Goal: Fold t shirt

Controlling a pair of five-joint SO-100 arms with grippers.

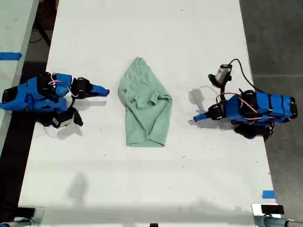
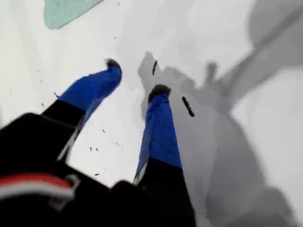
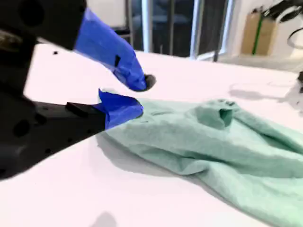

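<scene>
Shirt (image 1: pixel 144 104) lies mid-table (image 1: pixel 199 42), partly folded into long bundle, pointed end toward exterior view's top, squarer end toward its bottom; wrinkled, one small flap raised near middle; my second gripper (image 3: pixel 142 97) just beside shirt edge, jaws slightly parted, nothing between them, blue fingertips (image 3: pixel 124 108) close over fabric rim; whether touching, cannot tell; my first gripper (image 2: pixel 135 78) well apart from shirt, jaws spread, empty, over bare table; only shirt corner shows in its wrist view; arms sit at opposite sides of exterior view.
</scene>
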